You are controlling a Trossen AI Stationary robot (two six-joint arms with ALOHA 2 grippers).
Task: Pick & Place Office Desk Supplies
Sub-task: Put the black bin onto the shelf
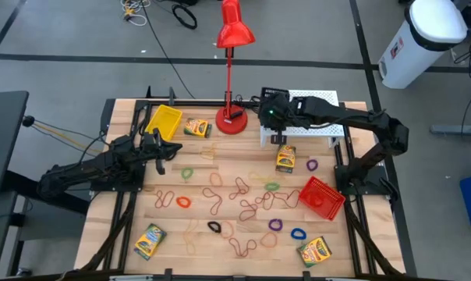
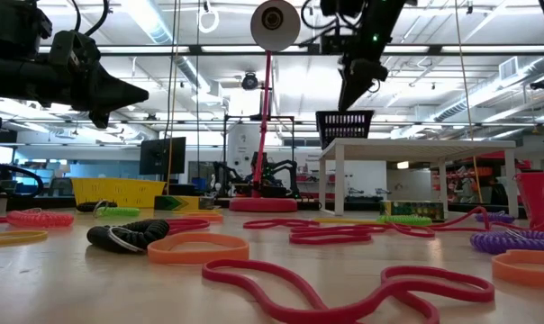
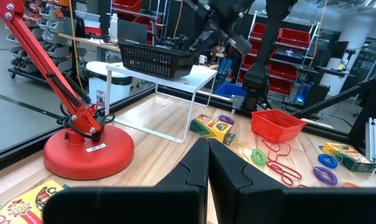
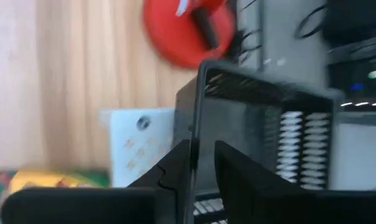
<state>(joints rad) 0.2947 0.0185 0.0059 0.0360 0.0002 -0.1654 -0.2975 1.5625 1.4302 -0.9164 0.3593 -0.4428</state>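
My left hand (image 1: 159,146) hangs pressed shut and empty just by the yellow bin (image 1: 164,120) at the worktop's (image 1: 196,176) far left; rubber bands (image 1: 243,195) and crayon boxes (image 1: 149,240) lie loose across the middle. My right hand (image 1: 271,111) straddles the black bin's (image 1: 273,95) wall on the white stand (image 1: 317,130), fingers slightly apart; whether it grips I cannot tell; the red bin (image 1: 323,196) sits upright, and I judge most sorting is left.
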